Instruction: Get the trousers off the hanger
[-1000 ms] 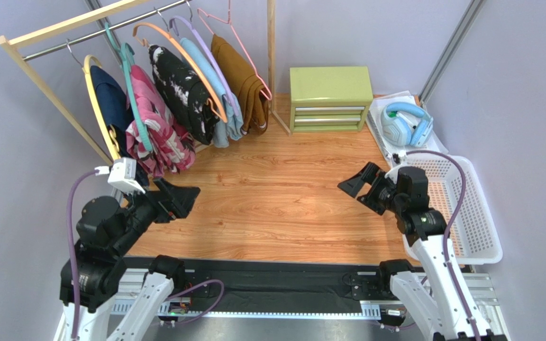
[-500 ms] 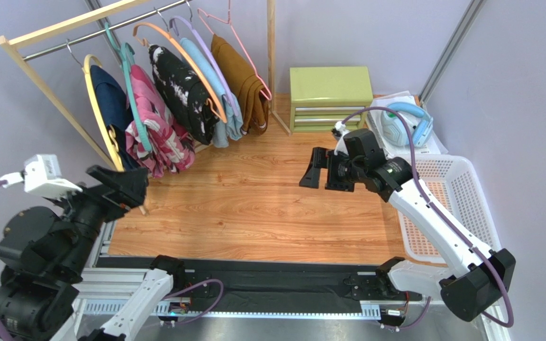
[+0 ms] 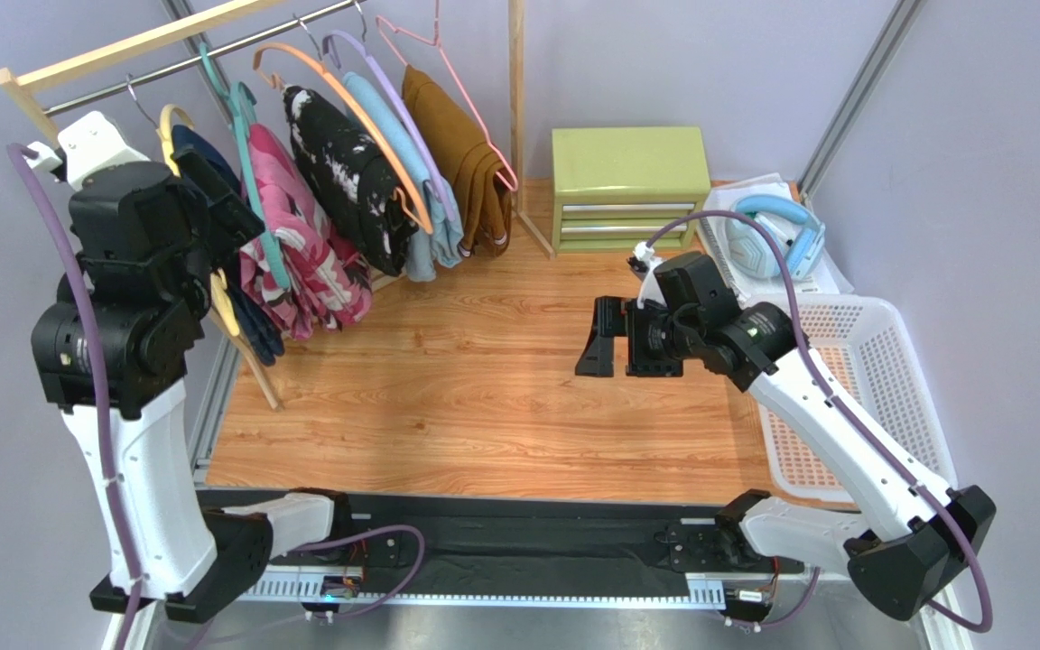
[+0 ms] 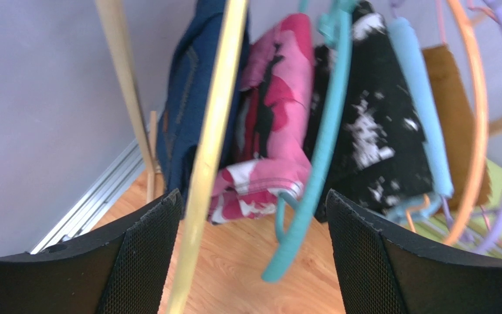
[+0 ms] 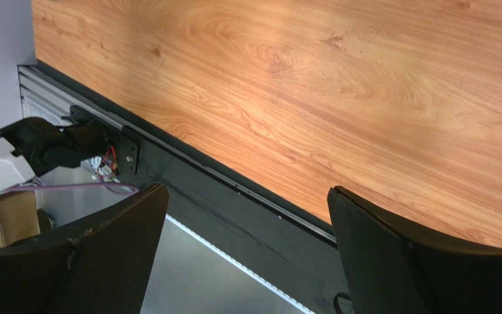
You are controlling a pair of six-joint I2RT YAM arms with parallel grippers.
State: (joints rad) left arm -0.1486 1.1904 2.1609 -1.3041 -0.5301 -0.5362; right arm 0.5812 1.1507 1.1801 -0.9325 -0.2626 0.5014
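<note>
While navy trousers [image 4: 180, 111] & pink camo trousers [image 4: 274, 124] hang on rack [image 3: 517, 95], left gripper [image 4: 252, 196] is near them, fingers apart; right gripper [image 5: 247, 190] too.

The left gripper [image 4: 250, 216] faces the rack [image 4: 124, 78], whose post is to its left. One hanger [image 4: 211, 131] crosses just beside its left finger. The first trousers [image 4: 183, 111] hang left of that hanger, the second trousers [image 4: 280, 98] right of it. The right gripper [image 3: 618, 345] is over the table [image 3: 485, 406], well apart from the rack.

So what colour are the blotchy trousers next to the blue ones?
Pink trousers, with white and dark-red blotches. Clearest in the left wrist view.
</note>
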